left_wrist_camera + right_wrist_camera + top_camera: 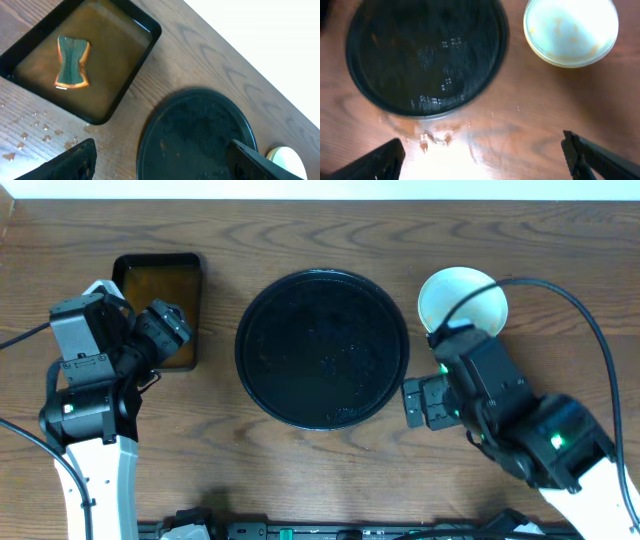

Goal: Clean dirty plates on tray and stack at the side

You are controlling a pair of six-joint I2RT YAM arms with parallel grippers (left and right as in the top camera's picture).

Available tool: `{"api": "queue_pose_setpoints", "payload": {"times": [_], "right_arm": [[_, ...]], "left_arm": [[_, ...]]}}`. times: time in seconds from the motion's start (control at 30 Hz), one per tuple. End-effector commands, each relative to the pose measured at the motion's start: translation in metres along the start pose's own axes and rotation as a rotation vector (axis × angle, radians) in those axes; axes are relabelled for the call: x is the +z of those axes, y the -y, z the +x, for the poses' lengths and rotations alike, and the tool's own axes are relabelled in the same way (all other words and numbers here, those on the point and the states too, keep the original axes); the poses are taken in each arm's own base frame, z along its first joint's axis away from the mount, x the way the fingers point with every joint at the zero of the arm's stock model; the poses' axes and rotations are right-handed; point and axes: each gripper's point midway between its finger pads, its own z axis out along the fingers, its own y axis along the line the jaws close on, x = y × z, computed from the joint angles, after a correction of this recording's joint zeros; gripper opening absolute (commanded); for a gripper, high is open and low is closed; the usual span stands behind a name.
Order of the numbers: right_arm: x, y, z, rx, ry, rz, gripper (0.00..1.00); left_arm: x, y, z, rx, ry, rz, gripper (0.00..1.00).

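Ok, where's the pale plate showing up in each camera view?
Overhead: pale plate at upper right, just right of the round black tray.
Left wrist: plate in the bottom right corner, beyond the tray's right edge.
Right wrist: plate at top right, tray at upper left.
Shared landmark: the round black tray.

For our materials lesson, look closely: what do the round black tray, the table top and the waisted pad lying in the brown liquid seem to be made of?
Round tray: probably plastic, glossy black; light glints off its surface. Table: wood or wood-look laminate, going by the grain lines. Pad: seemingly sponge foam, orange with a dark green scouring face, matte.
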Motion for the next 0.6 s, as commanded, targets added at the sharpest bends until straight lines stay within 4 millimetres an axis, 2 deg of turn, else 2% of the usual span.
{"api": "queue_pose_setpoints", "payload": {"times": [0.0,0.2,0.47,0.57], "right_arm": [[-0.007,0.013,0.004,0.037,0.143,-0.009,0.99],[-0.009,0.044,0.01,0.178,0.376,-0.044,0.99],[-0.002,0.069,0.039,0.189,0.599,-0.05,0.99],[0.001,0.075,0.043,0.2,0.655,-0.029,0.99]], "left_arm": [[0.001,-0.001,0.001,-0.004,-0.008,-0.001,0.83],[0.001,-0.001,0.001,-0.004,-0.008,-0.001,0.83],[0.001,-0.001,0.001,-0.004,-0.008,-0.001,0.83],[0.001,-0.001,0.001,-0.004,-0.008,-0.001,0.83]]}}
